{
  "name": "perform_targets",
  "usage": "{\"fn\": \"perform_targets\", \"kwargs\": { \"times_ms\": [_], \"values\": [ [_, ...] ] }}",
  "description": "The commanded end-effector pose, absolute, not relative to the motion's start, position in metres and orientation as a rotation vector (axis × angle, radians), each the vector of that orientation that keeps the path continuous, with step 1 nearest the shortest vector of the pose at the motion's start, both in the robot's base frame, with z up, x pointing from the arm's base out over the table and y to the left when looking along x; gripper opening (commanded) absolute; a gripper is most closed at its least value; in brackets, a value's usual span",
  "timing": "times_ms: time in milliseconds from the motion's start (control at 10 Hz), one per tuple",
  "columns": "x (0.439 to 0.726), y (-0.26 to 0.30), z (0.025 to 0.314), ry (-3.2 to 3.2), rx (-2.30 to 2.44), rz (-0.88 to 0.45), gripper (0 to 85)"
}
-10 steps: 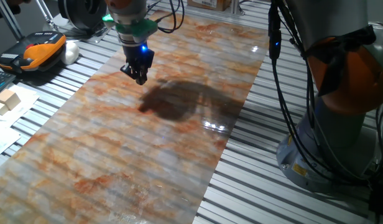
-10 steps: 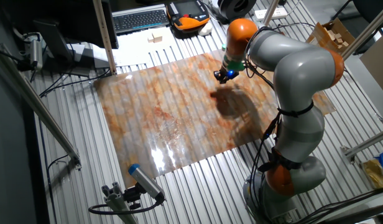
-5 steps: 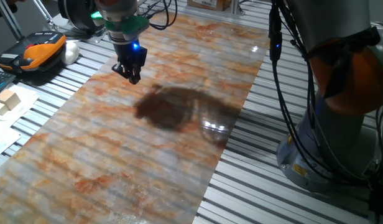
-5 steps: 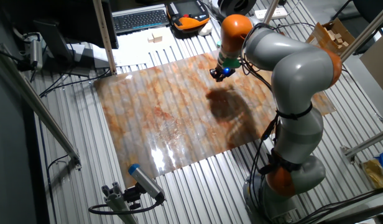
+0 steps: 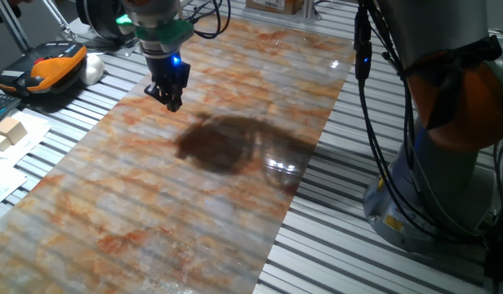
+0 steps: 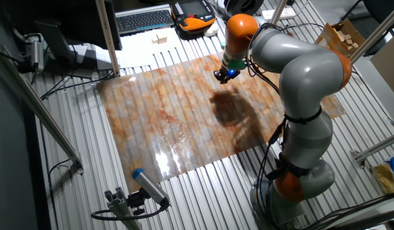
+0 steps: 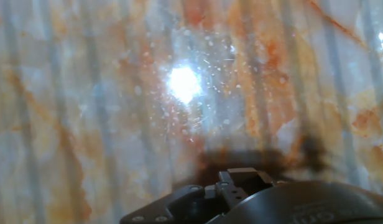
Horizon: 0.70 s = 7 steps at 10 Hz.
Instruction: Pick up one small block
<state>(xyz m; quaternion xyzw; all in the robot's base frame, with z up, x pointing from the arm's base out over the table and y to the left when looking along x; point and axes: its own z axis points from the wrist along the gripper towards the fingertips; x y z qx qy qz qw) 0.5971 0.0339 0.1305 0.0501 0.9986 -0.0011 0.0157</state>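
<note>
My gripper (image 5: 171, 103) hangs a little above the orange-and-white marbled mat (image 5: 153, 204), near its far left part. It also shows in the other fixed view (image 6: 220, 76). Its dark fingers are partly open around something, with a blue light on the hand above them. I see no small block on the mat; one is most likely held between the fingertips. The hand view shows only blurred mat with a bright glare spot (image 7: 183, 82) and the dark gripper body along the bottom edge. The fingertips themselves are not visible there.
Two larger pale wooden blocks (image 5: 6, 131) lie on white paper at the left. An orange-and-black device (image 5: 47, 65) and a keyboard (image 6: 144, 19) lie beyond the mat. A cardboard box with wooden pieces (image 6: 344, 35) stands at the far right. The arm's base (image 5: 447, 163) is at the right.
The gripper has moved left and up, away from the mat, over the last second, its shadow moving with it. Over the last half second it has hardly moved.
</note>
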Motion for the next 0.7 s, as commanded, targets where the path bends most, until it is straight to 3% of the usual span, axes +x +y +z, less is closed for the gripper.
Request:
{"fn": "perform_targets", "kwargs": {
  "times_ms": [0,600],
  "values": [
    [0.597,0.036,0.131,3.112,0.135,-0.006,0.0],
    [0.595,0.046,0.136,3.129,0.067,-0.075,0.0]
  ]
}}
